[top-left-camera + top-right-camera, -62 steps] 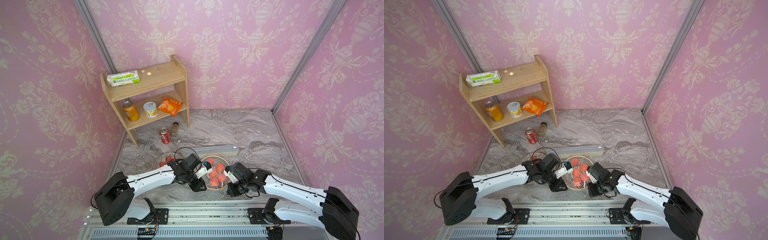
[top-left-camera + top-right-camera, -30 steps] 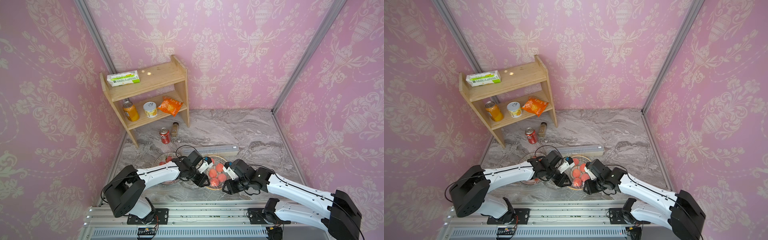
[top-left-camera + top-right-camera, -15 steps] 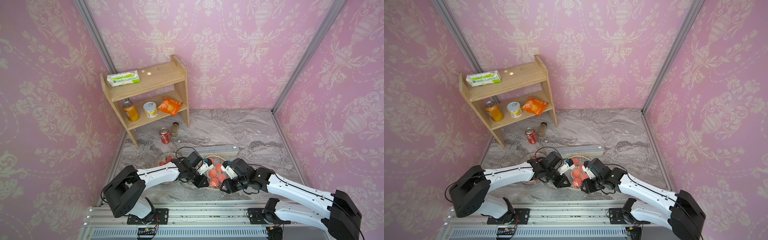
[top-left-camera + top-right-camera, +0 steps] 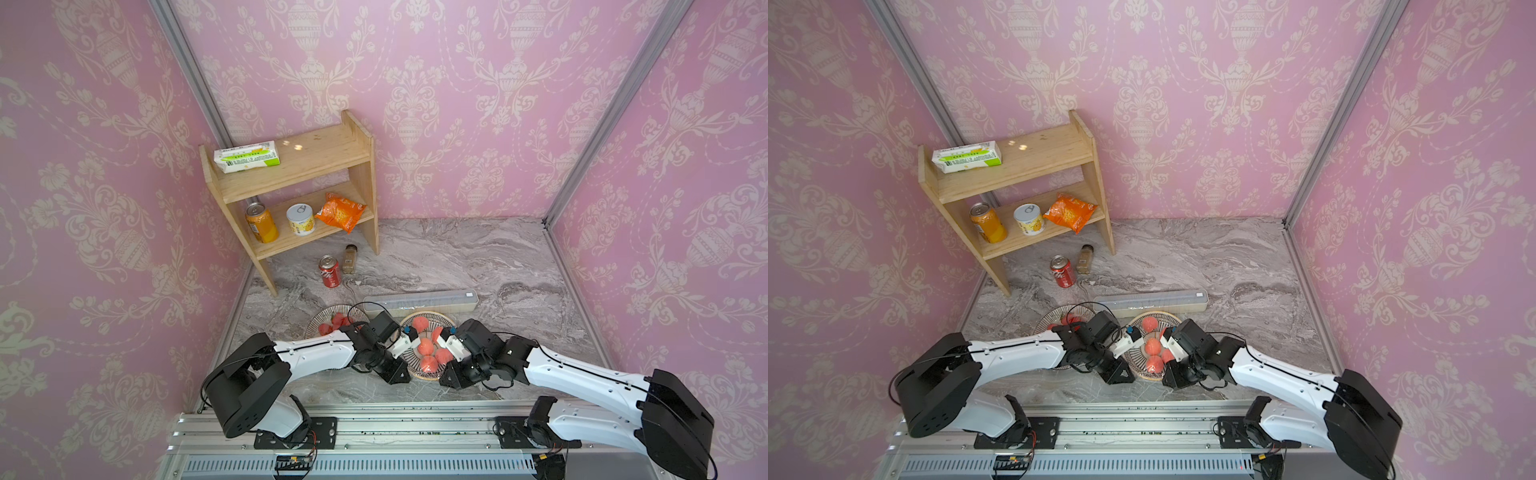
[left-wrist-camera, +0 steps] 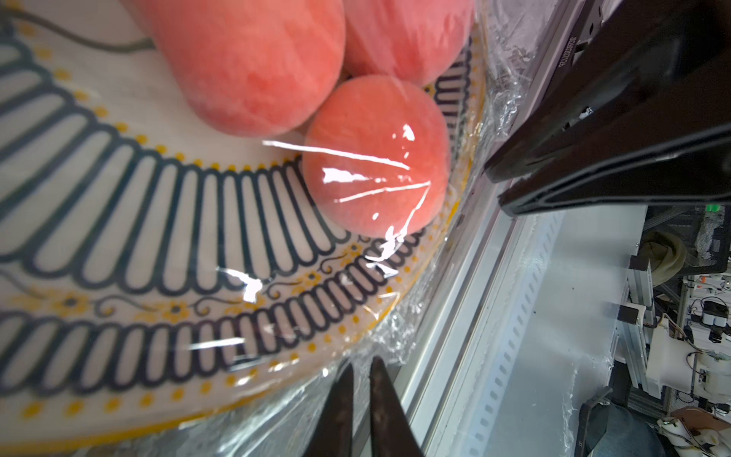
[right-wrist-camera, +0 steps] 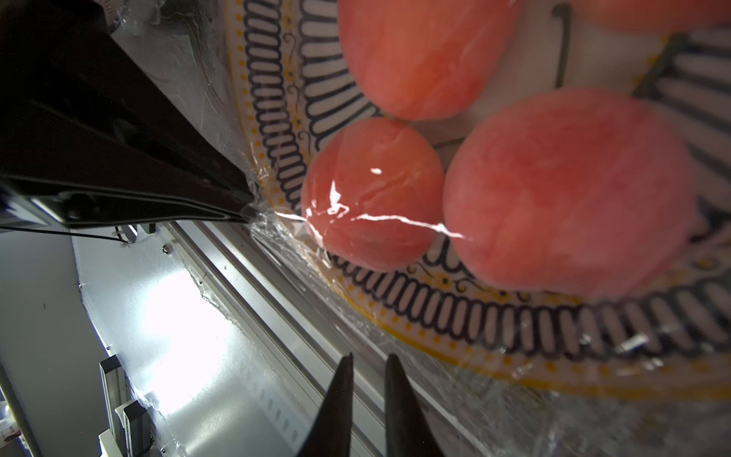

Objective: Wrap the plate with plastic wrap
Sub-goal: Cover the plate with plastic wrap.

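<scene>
Bare marble [image 4: 457, 257] beyond dispenser box [image 4: 419, 300]; shelf [image 4: 307, 166] and red can [image 4: 329, 271] at far left

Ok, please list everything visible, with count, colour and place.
plate: one, white, dark pattern, table front
peaches: about five, pink, on it
plastic wrap: one, clear, over them
dispenser box: one, pale grey, behind plate
second plate: one, patterned, with red fruit, beside the first
shelf: one, wooden, back corner
carton: one, green-white, top shelf
orange can, white tin, orange bag: one each, lower shelf
red can, brown bottle: one each, near shelf
left gripper: one, black, shut on wrap
right gripper: one, black, shut, by plate rim
</scene>
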Robot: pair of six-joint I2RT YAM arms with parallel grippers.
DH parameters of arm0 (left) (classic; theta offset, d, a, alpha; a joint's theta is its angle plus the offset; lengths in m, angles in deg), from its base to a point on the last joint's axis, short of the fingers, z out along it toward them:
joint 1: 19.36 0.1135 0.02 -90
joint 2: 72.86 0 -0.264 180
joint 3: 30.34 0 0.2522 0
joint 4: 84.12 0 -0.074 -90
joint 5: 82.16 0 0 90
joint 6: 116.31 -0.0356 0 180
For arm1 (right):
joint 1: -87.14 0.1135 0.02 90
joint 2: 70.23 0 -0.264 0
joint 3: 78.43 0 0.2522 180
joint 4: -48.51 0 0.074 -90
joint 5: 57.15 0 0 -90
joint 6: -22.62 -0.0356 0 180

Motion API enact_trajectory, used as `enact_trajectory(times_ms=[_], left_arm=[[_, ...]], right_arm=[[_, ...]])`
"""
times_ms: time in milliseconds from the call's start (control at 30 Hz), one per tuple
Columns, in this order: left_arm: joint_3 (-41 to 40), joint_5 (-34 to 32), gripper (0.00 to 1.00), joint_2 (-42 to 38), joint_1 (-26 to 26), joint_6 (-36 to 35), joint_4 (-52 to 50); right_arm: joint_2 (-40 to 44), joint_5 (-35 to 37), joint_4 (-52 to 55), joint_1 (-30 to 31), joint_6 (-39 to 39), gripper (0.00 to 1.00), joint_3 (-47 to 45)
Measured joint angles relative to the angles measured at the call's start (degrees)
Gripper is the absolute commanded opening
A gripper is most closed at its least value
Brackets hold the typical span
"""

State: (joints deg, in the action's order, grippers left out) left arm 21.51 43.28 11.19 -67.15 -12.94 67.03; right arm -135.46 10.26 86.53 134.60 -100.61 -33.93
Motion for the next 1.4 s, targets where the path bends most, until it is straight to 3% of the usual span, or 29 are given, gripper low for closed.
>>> enact_trajectory(times_ms=[667,800,867,1033,1167,1300,1400], left_arm=[[-1.6,-6.4,0.18,0.2,1.8,4.4,2.9],[-1.6,-8.5,0.21,0.2,3.3,4.8,3.4],[-1.6,-9.9,0.28,0.2,3.8,5.0,3.4],[-1.6,-12.9,0.36,-4.4,4.1,5.6,0.0],[-1.2,-14.5,0.63,-12.8,4.3,6.4,-2.8],[-0.9,-15.5,0.7,-18.2,6.6,12.4,-1.6],[-1.0,-15.5,0.71,-17.3,8.7,19.3,2.4]], right_arm=[[1.7,9.7,-1.2,-0.6,-4.5,0.21,-3.4],[2.8,12.2,-1.3,-2.8,-5.2,0.34,-4.7],[3.7,13.5,-0.3,-4.1,-5.4,0.4,-4.7],[11.2,15.9,6.2,-5.3,-5.2,0.63,-3.2],[18.5,14.2,8.7,-5.4,-6.6,0.81,-2.3],[19.6,12.2,8.4,-6.6,-10.1,0.98,-2.3],[17.9,11.1,5.7,-8.5,-13.4,1.0,-2.3]])
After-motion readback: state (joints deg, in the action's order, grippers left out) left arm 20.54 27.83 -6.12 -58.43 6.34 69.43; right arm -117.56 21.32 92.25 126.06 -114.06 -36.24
